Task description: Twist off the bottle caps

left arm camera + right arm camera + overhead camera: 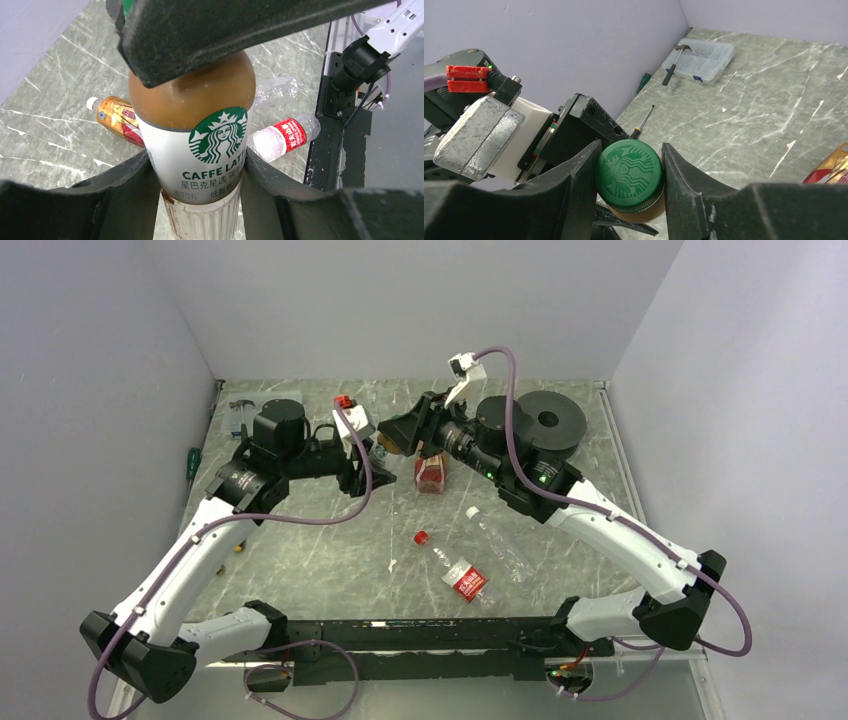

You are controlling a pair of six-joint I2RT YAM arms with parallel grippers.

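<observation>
Right wrist view: right gripper (pixel 630 150) pinches the green cap (pixel 629 175) tight. The left gripper (pixel 197 157) clamps the latte bottle (pixel 190 95), both meeting toward twelve o'clock on the table (pixel 300 560).

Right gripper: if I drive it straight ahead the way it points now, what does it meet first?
The green cap, clamped between the right gripper jaws. Going on would probably press it into the latte bottle, which the left gripper holds. What lies beyond is unclear.
</observation>
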